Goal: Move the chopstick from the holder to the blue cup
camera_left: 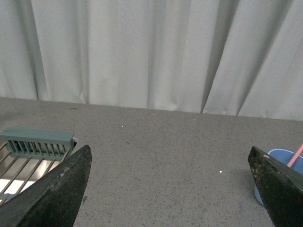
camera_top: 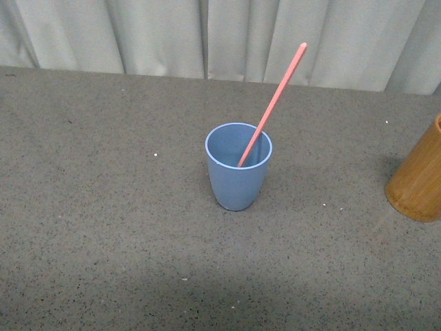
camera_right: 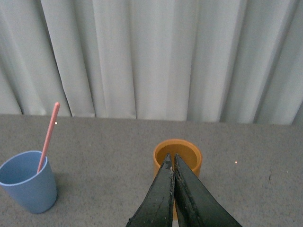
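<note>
Our right gripper [camera_right: 171,163] sat pressed together, hiding part of the holder [camera_right: 186,152]; our left gripper [camera_left: 170,161] gaped wide. Beyond, we saw one chopstick [camera_top: 273,102] leaning in the blue cup [camera_top: 238,165] on the desk [camera_top: 103,207]; the front view cropped the holder.

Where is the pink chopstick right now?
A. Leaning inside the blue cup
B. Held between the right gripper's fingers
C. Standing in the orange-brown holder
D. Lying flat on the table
A: the chopstick leans on the rim of the blue cup, its lower end inside.
</note>
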Tool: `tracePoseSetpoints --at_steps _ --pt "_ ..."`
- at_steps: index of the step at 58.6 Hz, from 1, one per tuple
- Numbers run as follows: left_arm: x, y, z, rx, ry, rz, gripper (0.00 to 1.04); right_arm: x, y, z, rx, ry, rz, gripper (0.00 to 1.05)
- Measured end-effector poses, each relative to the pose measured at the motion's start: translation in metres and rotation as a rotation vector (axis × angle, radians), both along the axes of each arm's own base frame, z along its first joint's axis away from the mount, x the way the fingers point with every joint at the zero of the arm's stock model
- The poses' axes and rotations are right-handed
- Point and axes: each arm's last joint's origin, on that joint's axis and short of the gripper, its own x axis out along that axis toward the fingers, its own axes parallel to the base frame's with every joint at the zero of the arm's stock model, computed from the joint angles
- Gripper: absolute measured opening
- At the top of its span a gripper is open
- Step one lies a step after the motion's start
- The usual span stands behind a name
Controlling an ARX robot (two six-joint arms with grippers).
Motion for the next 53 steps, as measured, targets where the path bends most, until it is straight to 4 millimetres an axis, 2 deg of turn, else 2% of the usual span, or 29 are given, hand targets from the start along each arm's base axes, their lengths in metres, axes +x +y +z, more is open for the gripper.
tracePoseSetpoints --at_steps 17,28,47,53 --pt "0.0000 0.0000 0.0000 0.000 0.000 0.001 0.98 -0.0033 -0.0002 0.0004 -0.004 -0.041 -0.002 0.02" --pt "0.0000 0.0000 0.0000 0.000 0.000 0.001 0.98 -0.0033 -0.0002 0.0004 -0.004 -0.041 -0.003 0.42" --pt "0.0000 0.0000 0.0000 0.000 0.000 0.001 0.98 -0.0033 -0.0002 0.0004 -0.004 -0.041 -0.002 0.96" --pt "0.0000 0.0000 0.0000 0.000 0.000 0.000 0.98 -0.0033 -0.0002 0.0004 -0.004 -0.041 -0.002 0.94"
